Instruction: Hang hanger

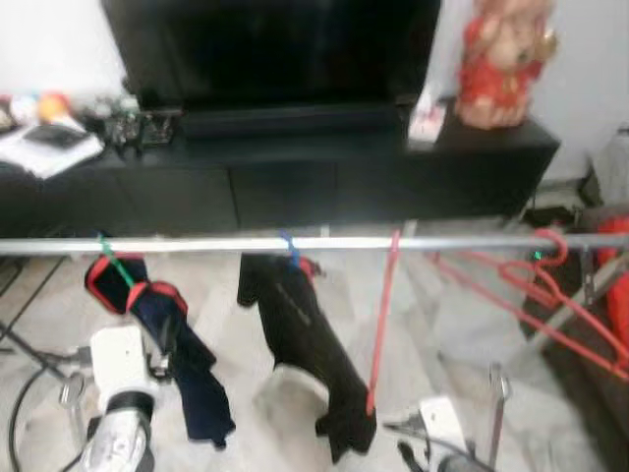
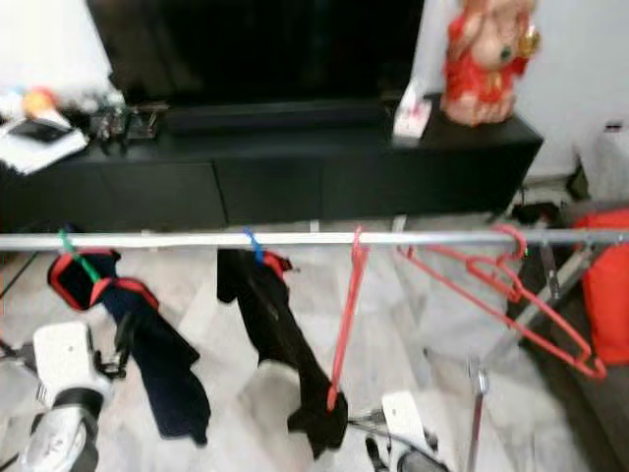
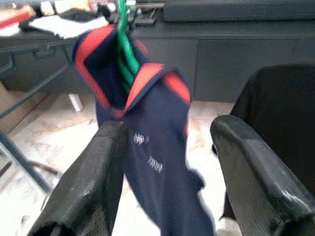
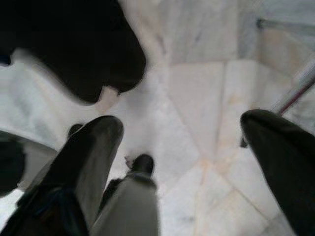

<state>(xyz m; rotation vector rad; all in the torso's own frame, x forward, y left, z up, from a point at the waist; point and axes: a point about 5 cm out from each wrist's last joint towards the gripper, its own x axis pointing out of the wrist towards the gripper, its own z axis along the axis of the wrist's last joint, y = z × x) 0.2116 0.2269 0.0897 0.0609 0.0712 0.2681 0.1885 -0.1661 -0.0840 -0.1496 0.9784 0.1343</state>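
Both low and spread empty: left gripper (image 3: 167, 182), right gripper (image 4: 187, 162). Beyond, hung on rail (image 1: 226, 244): navy garment (image 1: 172, 344), red hanger (image 1: 383, 315) (task seemingly done).

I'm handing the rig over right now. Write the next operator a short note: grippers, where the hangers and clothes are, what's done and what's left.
Left gripper: open, holding nothing, low, facing the navy garment.
Right gripper: open, holding nothing, pointing at the marble floor.
On the rail: navy garment on a green hanger, black garment on a blue hanger, a bare red hanger hanging straight, and one more bare red hanger at the right end.
Done: hangers and both garments are up.
Left: no hanger in either gripper; confirm whether another needs hanging.
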